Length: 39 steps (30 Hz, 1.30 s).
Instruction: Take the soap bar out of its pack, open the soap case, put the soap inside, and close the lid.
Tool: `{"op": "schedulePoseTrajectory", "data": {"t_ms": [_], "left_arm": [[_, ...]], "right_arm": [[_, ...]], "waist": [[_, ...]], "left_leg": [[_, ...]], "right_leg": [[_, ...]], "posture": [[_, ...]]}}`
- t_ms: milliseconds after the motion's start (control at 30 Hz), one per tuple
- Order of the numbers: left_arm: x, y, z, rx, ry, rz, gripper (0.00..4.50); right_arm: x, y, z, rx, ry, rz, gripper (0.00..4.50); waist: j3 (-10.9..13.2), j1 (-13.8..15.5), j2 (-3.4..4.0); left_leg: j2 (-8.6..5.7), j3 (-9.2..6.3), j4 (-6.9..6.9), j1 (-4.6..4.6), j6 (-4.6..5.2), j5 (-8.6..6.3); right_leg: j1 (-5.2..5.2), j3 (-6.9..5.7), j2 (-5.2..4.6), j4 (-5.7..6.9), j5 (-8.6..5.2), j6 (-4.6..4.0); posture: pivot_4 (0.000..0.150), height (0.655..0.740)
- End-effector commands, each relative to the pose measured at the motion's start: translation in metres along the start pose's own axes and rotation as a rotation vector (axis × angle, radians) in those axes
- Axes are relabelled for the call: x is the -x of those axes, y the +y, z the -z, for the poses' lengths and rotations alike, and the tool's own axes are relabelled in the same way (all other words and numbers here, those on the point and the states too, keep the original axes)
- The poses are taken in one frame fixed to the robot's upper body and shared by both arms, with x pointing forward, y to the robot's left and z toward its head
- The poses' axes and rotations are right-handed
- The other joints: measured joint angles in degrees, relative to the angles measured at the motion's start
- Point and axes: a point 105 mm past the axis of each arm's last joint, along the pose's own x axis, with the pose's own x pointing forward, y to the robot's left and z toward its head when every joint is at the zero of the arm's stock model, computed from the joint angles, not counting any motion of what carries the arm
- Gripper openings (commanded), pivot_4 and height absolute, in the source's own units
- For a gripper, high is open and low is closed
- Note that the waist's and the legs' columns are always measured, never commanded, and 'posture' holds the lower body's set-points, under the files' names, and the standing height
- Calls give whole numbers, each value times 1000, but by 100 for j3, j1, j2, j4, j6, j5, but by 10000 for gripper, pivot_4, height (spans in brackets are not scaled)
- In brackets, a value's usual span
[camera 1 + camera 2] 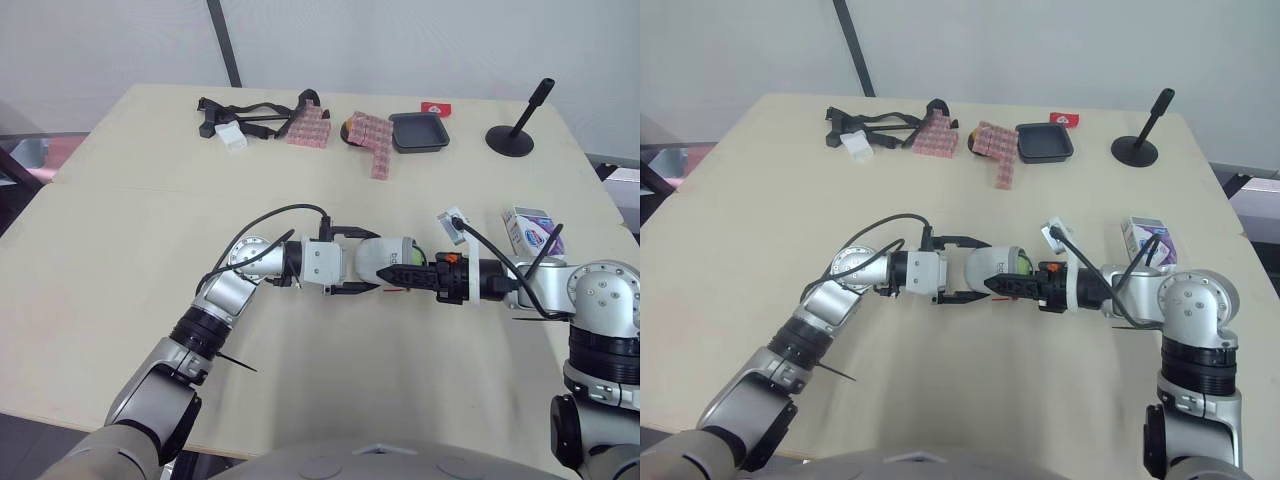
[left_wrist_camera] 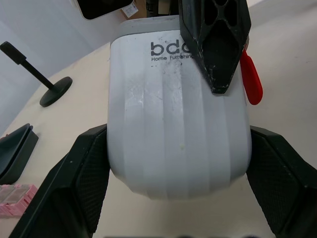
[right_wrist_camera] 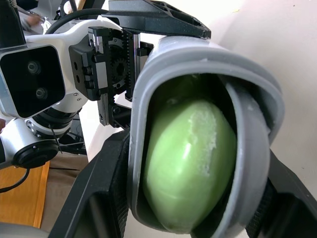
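Fingers (image 2: 79, 178) of the left gripper (image 1: 366, 262) clamp the soap case (image 2: 173, 129) while the right gripper (image 1: 412, 272) grips its sides near the open mouth, the soap (image 3: 188, 163) still uncovered.

Left hand (image 1: 372, 262) clamped, right hand (image 1: 405, 275) clamped opposite

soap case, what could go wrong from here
1. The soap sits right at the open mouth of the case, so closing could jam on it, or it could slip out if the case tips.
2. The left gripper clamps only the case's smooth sides while the right gripper meets it end-on. A hard push might slide the case out of the grip.
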Motion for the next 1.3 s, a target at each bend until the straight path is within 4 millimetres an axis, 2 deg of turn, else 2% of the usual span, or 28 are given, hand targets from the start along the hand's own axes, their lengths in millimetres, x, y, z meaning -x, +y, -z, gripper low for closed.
{"op": "schedulePoseTrajectory", "data": {"t_ms": [33, 633, 700, 767, 1233, 1300], "left_arm": [[1, 11, -7, -26, -25, -33, 34338], [1, 16, -2, 51, -13, -56, 34338], [1, 17, -2, 54, -16, -58, 44484], [1, 18, -1, 56, -15, -54, 45000], [15, 17, -2, 124, -34, -3, 45000], [24, 14, 1, 154, -12, 14, 45000]], "right_arm": [[2, 7, -2, 40, 4, -14, 22289], [1, 10, -4, 44, -17, -32, 22045], [1, 10, -3, 44, -15, -31, 22044], [1, 9, -2, 45, -12, -26, 20956], [2, 7, 0, 60, 1, -13, 20891], [3, 6, 0, 62, 3, -5, 20891]], "waist": [[0, 1, 0], [0, 1, 0], [0, 3, 0], [0, 3, 0], [0, 6, 0], [0, 3, 0]], "left_leg": [[0, 0, 0, 0, 0, 0], [0, 0, 0, -1, 0, 0], [0, 0, -1, 0, 0, 0], [0, 0, -1, -1, 0, 0], [-1, 0, -4, -1, 0, 0], [-1, 0, -4, -1, 0, 0]], "right_leg": [[0, 0, 0, 0, 0, 0], [0, 0, 0, -1, 0, 0], [0, 0, 0, -1, 0, 0], [0, 0, 1, -1, 0, 0], [0, 0, 0, -4, 0, 0], [0, 0, 0, -5, 0, 0]], "posture": [[1500, 7400], [1500, 7400], [1500, 7400], [1500, 7400], [1500, 7400], [1500, 7400]]}}
